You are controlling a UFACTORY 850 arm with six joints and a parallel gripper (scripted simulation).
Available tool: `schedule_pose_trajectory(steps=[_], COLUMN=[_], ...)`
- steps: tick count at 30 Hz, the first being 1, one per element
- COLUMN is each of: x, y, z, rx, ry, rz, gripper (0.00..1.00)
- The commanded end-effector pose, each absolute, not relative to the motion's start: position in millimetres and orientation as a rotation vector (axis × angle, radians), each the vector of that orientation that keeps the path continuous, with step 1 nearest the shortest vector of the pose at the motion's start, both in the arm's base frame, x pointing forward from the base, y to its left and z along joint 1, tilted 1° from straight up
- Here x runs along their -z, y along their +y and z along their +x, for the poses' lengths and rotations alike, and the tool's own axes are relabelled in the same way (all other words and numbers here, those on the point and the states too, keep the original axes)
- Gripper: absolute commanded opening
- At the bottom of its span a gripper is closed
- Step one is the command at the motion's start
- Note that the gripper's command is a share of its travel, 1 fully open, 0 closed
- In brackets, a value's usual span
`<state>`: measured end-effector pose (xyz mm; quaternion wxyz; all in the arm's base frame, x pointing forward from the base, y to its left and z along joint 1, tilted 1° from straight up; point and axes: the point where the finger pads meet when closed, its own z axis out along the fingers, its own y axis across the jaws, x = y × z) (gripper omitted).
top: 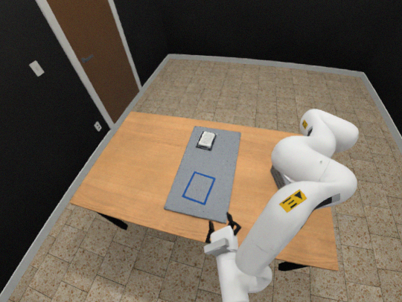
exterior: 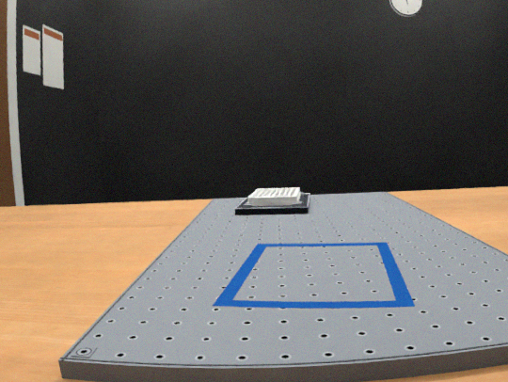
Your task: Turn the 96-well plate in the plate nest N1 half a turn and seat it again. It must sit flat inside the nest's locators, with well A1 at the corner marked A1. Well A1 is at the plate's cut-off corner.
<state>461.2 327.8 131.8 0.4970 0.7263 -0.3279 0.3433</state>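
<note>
The white 96-well plate (top: 205, 138) sits in the dark plate nest N1 (top: 205, 140) at the far end of the grey perforated board (top: 204, 174). It also shows in the exterior view (exterior: 275, 196), lying flat on the nest (exterior: 275, 209). The cut-off corner and the A1 mark are too small to tell. My gripper (top: 222, 222) is open and empty, near the board's near edge, far from the plate. It is out of the exterior view.
A blue taped rectangle (top: 199, 187) marks the board's near half, also seen in the exterior view (exterior: 315, 275). The white arm and its base (top: 305, 175) stand at the table's right side. The wooden table (top: 141, 160) ends close behind my gripper.
</note>
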Motion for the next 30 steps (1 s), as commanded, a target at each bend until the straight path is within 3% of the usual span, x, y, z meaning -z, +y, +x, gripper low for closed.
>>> schedule_pose_trajectory(steps=[1, 30], x=[-127, -84], y=[316, 210], z=[468, 512], rx=[-0.732, -0.022], ry=[-0.753, -0.41], rz=[1.79, 2.069], gripper=[1.0, 1.0])
